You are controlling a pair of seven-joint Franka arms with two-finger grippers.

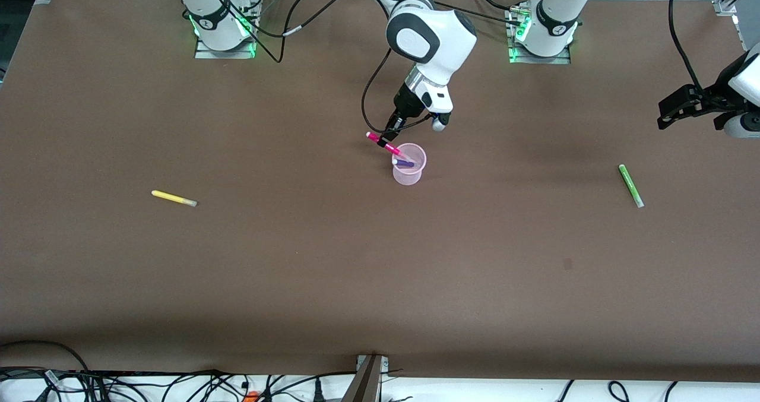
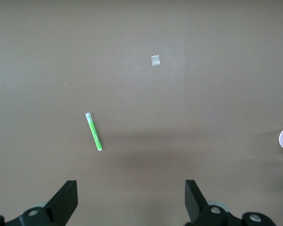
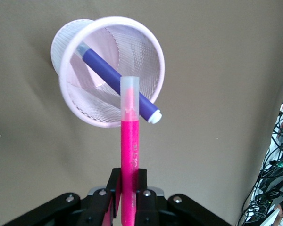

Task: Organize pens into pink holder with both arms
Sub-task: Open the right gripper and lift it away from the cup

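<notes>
**Pink pen poised at the cup's rim**

Pink pen (image 3: 130,155) sits pinched between the closed fingers of the right gripper (image 1: 389,136), tilted, its clear-capped tip just over the rim of the pink holder (image 1: 409,178) at mid-table. The purple pen (image 3: 114,78) already leans across the inside of the holder, its white-tipped end poking out over the rim right where the pink one is aimed.

To do this step well, I judge the tip should go clearly inside the mouth, beside the purple pen rather than on top of it, and the pen should be brought more upright before the fingers let go; dropped at this slant, it could glance off the purple pen or tip the light holder.

The left gripper (image 2: 130,197) waits with fingers wide apart above the table's left-arm end, the green pen (image 1: 630,185) lying flat below it. The yellow pen (image 1: 173,198) lies flat, well apart, toward the right arm's end.

Faint lettering runs along the pink pen's barrel, but I cannot read it. A small pale square (image 2: 155,60) on the table carries no legible writing.
</notes>
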